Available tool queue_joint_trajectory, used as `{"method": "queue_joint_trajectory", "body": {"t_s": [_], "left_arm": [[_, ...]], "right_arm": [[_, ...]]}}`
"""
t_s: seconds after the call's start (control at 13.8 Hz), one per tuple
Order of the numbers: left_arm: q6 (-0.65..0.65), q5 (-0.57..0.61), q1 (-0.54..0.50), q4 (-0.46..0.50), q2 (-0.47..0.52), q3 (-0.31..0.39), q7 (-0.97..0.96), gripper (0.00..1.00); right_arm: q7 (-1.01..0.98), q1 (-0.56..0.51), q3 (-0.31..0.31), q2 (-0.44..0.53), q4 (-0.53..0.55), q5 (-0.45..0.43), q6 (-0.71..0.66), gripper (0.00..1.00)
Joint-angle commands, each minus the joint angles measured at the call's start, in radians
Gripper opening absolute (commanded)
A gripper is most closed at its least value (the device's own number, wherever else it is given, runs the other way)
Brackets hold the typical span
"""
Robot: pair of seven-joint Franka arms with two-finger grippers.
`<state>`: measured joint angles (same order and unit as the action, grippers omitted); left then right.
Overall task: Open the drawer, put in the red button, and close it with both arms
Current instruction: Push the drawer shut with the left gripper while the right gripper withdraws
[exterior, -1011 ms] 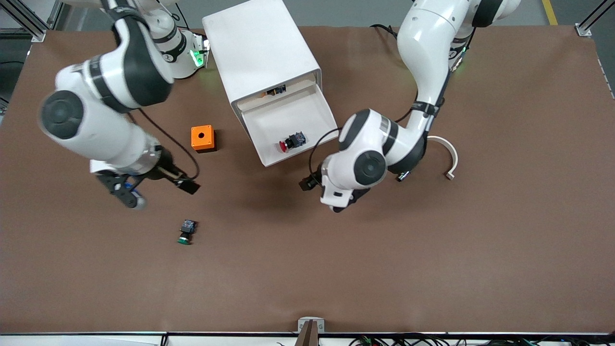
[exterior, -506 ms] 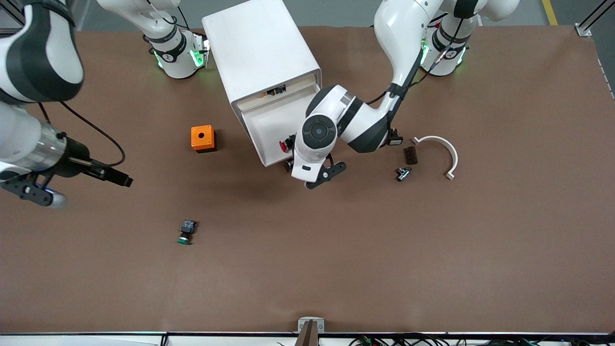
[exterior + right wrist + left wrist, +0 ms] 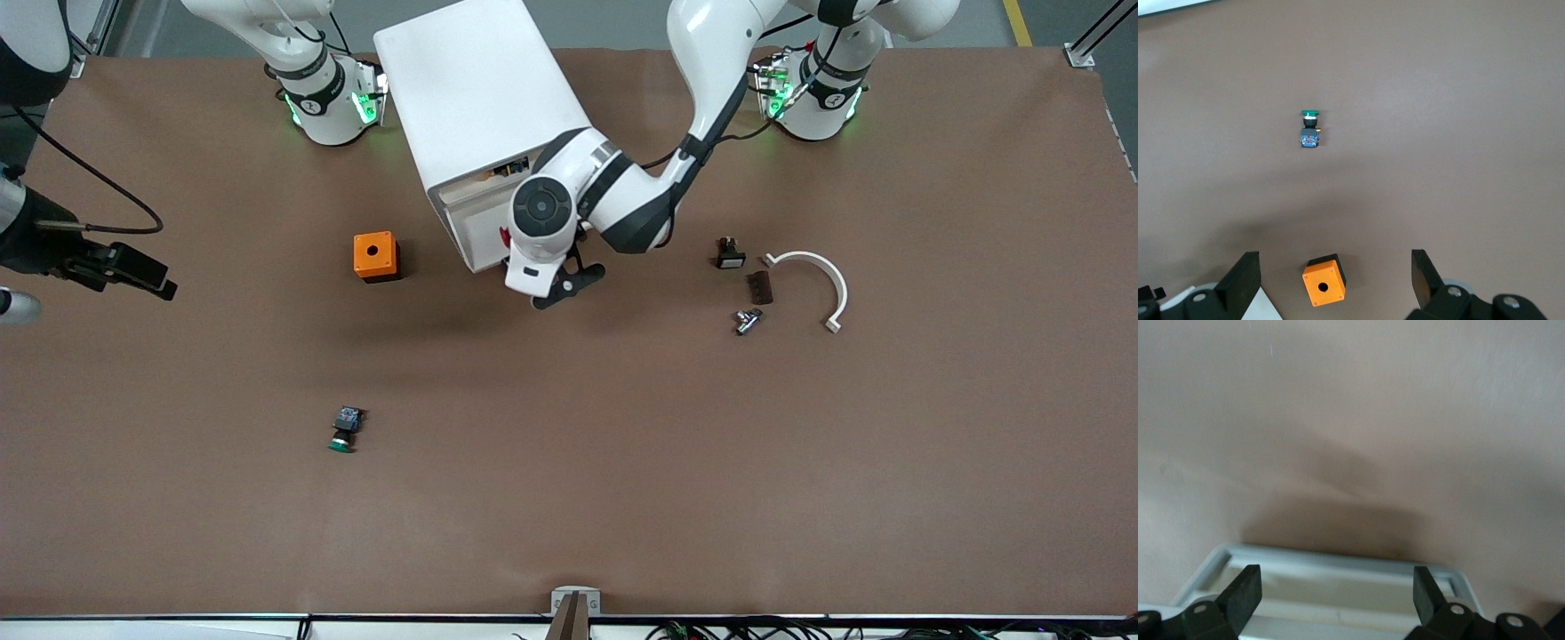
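Observation:
The white cabinet (image 3: 484,98) stands near the robots' bases. Its drawer (image 3: 469,233) sticks out a good way. The red button (image 3: 505,236) lies in the drawer; only a sliver of its red cap shows beside the left arm's wrist. My left gripper (image 3: 562,286) is open at the drawer's front. In the left wrist view the drawer's front rim (image 3: 1338,559) lies between the open fingers (image 3: 1245,592). My right gripper (image 3: 1335,273) is open and empty, held high toward the right arm's end of the table, near the front view's edge.
An orange box with a round hole (image 3: 374,256) stands beside the cabinet and also shows in the right wrist view (image 3: 1324,283). A green-capped button (image 3: 343,428) lies nearer the front camera. A white curved piece (image 3: 831,283) and small dark parts (image 3: 758,286) lie toward the left arm's end.
The left arm has moved toward the cabinet and the drawer has slid part of the way in, with the red button inside. The right arm has swung away toward its end of the table.

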<state>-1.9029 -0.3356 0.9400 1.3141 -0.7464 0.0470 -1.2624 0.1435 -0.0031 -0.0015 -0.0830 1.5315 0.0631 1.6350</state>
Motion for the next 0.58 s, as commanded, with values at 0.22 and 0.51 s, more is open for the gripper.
{"method": "queue_joint_trajectory", "body": {"t_s": [0.22,0.51], "left_arm": [[0.004,0.009,0.016,0.045,0.032,-0.081,-0.112,1.0],[0.019,0.023,0.025,0.045,0.039,-0.092,-0.137,1.0]], "right_arm": [[-0.104,-0.046,0.018,0.026,0.035,-0.049,-0.003,1.0],[-0.096,-0.049,0.018,0.025,0.041,-0.051,-0.012,1.0]]}}
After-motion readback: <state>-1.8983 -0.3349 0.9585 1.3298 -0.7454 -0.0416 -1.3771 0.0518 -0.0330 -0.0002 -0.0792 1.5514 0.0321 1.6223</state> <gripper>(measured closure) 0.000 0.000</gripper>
